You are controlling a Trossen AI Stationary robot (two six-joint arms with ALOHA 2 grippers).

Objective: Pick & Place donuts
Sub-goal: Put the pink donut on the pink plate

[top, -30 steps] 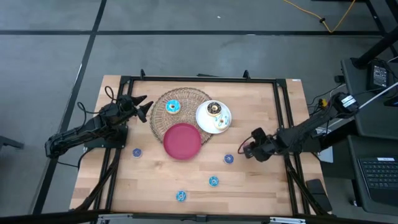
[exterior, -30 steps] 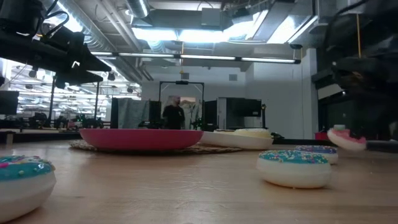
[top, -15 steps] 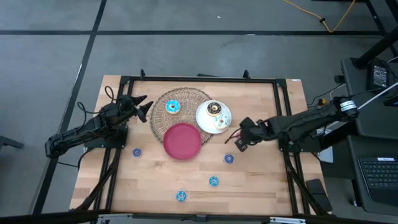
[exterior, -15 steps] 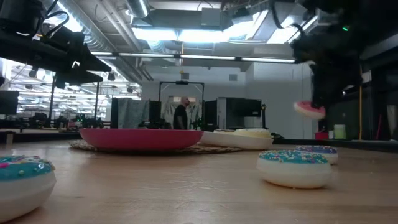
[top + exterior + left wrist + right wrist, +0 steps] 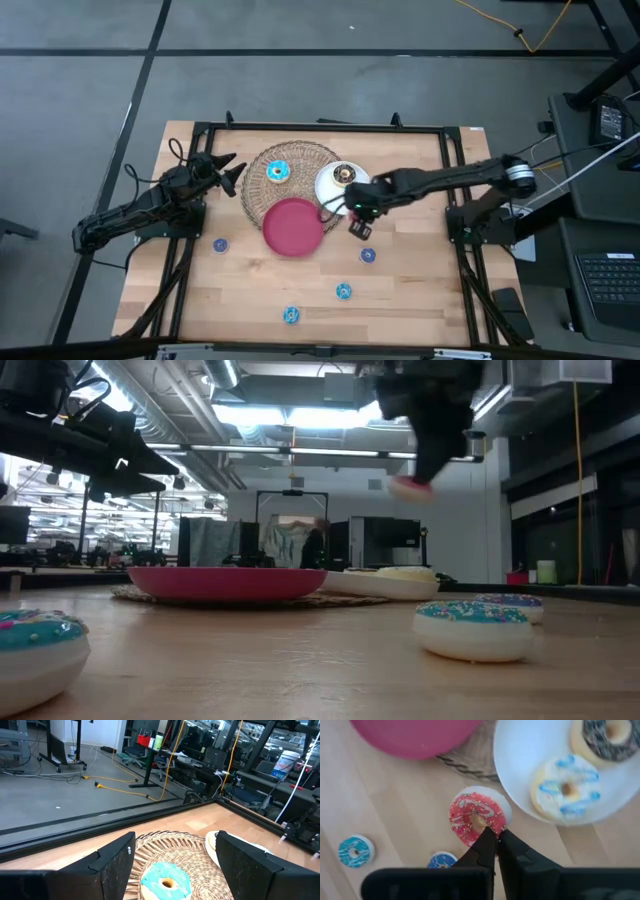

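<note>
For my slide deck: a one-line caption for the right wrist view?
Right gripper shut on a red donut, carried above the table beside the white plate holding two donuts.

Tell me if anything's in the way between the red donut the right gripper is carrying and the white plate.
Nothing visible blocks it. The right gripper, shut on the red donut, holds it above the table beside the white plate. The plate already holds two donuts, with bare space left near its rim.
</note>
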